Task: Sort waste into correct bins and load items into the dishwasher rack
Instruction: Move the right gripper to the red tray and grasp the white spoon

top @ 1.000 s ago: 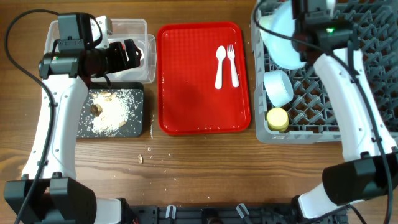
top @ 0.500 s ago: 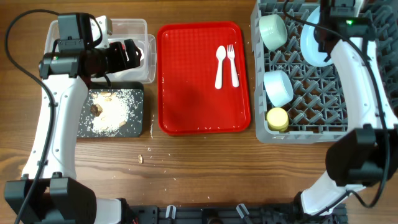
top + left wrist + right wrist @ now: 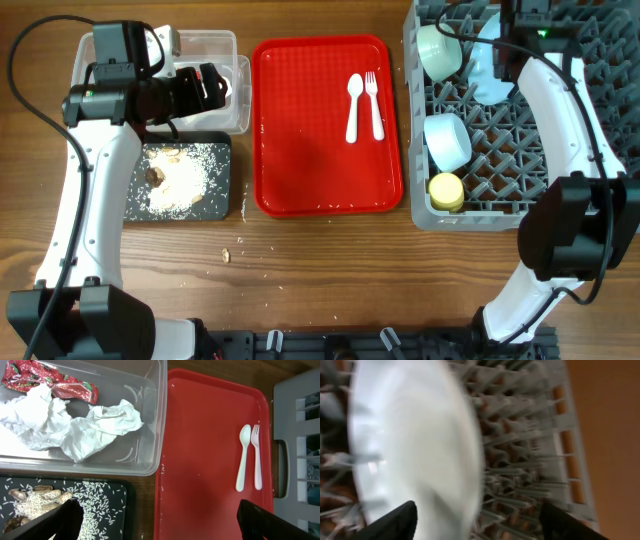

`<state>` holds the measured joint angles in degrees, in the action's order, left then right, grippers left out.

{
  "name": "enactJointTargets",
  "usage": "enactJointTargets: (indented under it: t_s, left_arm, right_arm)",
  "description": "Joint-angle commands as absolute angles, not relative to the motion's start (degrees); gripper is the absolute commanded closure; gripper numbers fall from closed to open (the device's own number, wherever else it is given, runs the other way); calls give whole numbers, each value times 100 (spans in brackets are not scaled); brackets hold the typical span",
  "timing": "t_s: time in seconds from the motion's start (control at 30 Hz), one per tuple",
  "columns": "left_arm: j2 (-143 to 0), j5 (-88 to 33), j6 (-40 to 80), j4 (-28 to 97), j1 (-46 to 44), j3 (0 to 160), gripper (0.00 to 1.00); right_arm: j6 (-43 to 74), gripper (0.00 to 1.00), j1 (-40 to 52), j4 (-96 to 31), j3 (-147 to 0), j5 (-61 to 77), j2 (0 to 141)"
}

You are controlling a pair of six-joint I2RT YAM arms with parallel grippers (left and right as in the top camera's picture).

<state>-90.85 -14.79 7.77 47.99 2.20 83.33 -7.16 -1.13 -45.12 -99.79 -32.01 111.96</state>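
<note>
The light-blue plate leans among the pegs at the back of the grey dishwasher rack. My right gripper is open, its fingers well apart on either side of the plate's edge. Two pale bowls and the yellow cup sit along the rack's left side. The white spoon and fork lie on the red tray. My left gripper hangs open over the clear tub, which holds the red wrapper and white tissue.
The black tray in front of the tub holds rice and brown scraps. The red serving tray lies between the bins and the rack. A few crumbs dot the wood near the tray's front.
My right arm carried the plate from over the rack's back left bowl to the right, set it among the pegs and opened its jaws. The left arm has not moved.
</note>
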Motion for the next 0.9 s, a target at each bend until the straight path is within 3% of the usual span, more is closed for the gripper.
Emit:
enactJointTargets:
  t_s: [0.0, 0.1, 0.33, 0.43, 0.5, 0.67, 0.87]
  left_arm:
    - [-9074, -1448, 727, 4786, 202, 8423, 0]
    - [-9074, -1448, 727, 4786, 202, 8423, 0]
    - [-9074, -1448, 727, 4786, 202, 8423, 0]
    - [-9074, -1448, 727, 4786, 202, 8423, 0]
    - [-9074, -1448, 727, 4786, 202, 8423, 0]
    - [-9074, -1448, 727, 4786, 202, 8423, 0]
    - [-9074, -1448, 727, 4786, 202, 8423, 0]
  right_arm:
    - [-561, 12, -108, -4611, -10138, -2025, 10770]
    - [-388, 0, -108, -4654, -10138, -891, 10401]
    - [506, 0, -16, -4453, -10132, 3575, 10022]
    - [963, 1, 305, -4292, -10112, 3347, 10195]
    - [1623, 5, 729, -4281, -10110, 2327, 10414]
    - [2873, 20, 1594, -4287, -10110, 867, 11089]
    - [3361, 38, 1885, -4209, -10110, 698, 11907]
